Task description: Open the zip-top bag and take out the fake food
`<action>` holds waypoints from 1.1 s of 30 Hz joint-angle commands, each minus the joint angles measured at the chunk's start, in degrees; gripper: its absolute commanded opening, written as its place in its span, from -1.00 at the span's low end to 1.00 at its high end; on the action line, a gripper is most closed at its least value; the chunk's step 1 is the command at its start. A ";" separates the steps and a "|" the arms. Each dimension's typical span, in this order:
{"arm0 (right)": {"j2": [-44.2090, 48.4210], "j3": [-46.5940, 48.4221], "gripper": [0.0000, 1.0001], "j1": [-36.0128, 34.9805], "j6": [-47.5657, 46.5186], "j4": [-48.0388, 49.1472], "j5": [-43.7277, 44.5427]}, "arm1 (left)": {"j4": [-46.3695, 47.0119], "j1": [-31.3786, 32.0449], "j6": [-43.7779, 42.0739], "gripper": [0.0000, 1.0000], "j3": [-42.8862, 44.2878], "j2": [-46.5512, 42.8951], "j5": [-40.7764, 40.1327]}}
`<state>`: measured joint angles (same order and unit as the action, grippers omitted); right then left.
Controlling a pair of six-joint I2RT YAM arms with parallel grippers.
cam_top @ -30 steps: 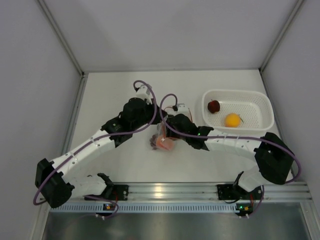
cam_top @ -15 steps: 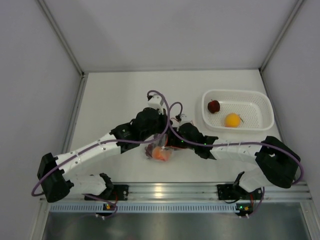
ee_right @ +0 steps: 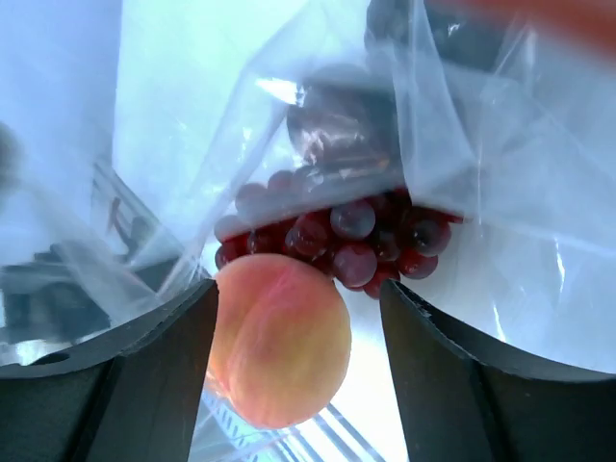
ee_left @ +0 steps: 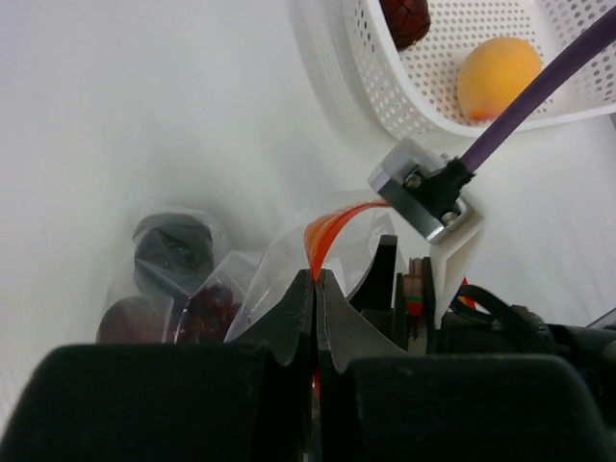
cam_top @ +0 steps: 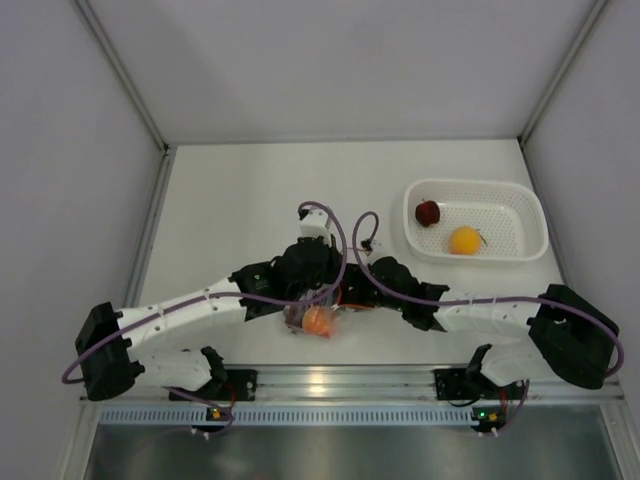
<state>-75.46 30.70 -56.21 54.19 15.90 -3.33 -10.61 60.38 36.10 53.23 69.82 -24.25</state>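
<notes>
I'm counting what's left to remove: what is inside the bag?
Inside the bag are a peach, a grape bunch and dark pieces. The crinkled plastic and the fruit on top hide whatever lies beneath, so no full count is possible.

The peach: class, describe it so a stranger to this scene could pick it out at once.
On the white table, find the clear zip-top bag near the middle of the front edge. The peach lies there beside dark grapes. It is smooth and orange-pink; the yellower round fruit sits apart in the white basket.
</notes>
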 commanded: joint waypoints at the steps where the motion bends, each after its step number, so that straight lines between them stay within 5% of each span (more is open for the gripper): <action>1: 1.11 2.87 0.33 -1.19 -1.72 -2.88 2.63 | 3.49 0.26 2.92 -1.00 -2.43 0.84 3.31; 7: -1.70 2.61 0.36 -1.80 -3.04 -0.26 -8.69 | 3.40 0.27 4.42 -1.00 -4.89 0.41 6.49; 14: -2.76 0.51 0.47 -5.67 -0.33 3.86 -9.94 | 3.32 0.53 6.79 -1.00 -10.86 -2.84 6.24; 18: -7.15 0.24 0.30 -8.39 1.18 8.09 -8.54 | 3.32 1.06 7.94 -1.00 -12.63 -4.78 3.43; 25: -10.93 5.77 0.01 -8.84 -4.17 -4.46 13.49 | 2.44 1.14 2.50 -1.00 -5.62 -6.71 0.88; 33: -13.66 15.70 -0.04 0.64 -11.47 -15.45 22.05 | 1.56 0.62 -6.21 -1.00 5.38 -4.44 -5.72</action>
<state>-88.86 42.09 -60.29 47.75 6.17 11.88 -13.50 61.12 34.70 53.43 65.06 -26.02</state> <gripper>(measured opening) 0.483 0.021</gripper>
